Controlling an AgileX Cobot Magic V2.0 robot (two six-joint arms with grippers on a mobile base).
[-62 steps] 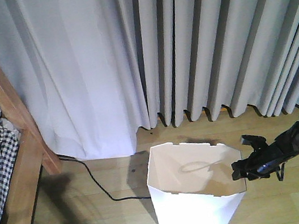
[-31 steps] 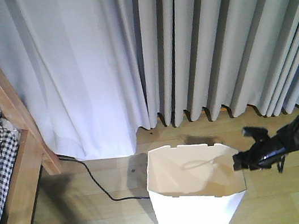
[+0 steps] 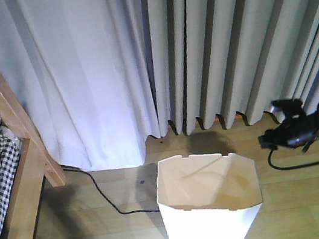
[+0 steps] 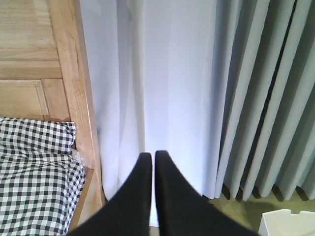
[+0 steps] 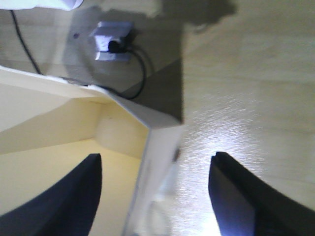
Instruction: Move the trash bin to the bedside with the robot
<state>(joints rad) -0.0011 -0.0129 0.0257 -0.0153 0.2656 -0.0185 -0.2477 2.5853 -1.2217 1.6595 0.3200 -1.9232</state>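
Right wrist view: my right gripper (image 5: 155, 189) gapes wide over the trash bin (image 5: 147, 147) rim; left wrist view: my left gripper (image 4: 149, 162) is pressed together.

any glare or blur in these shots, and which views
Front view: sharp, with the bin's front blown out white and a dark shadow beside the bed. Right wrist view: motion-blurred, with glare on the floor between the open fingers. Left wrist view: clear, with the fingers only dark silhouettes.
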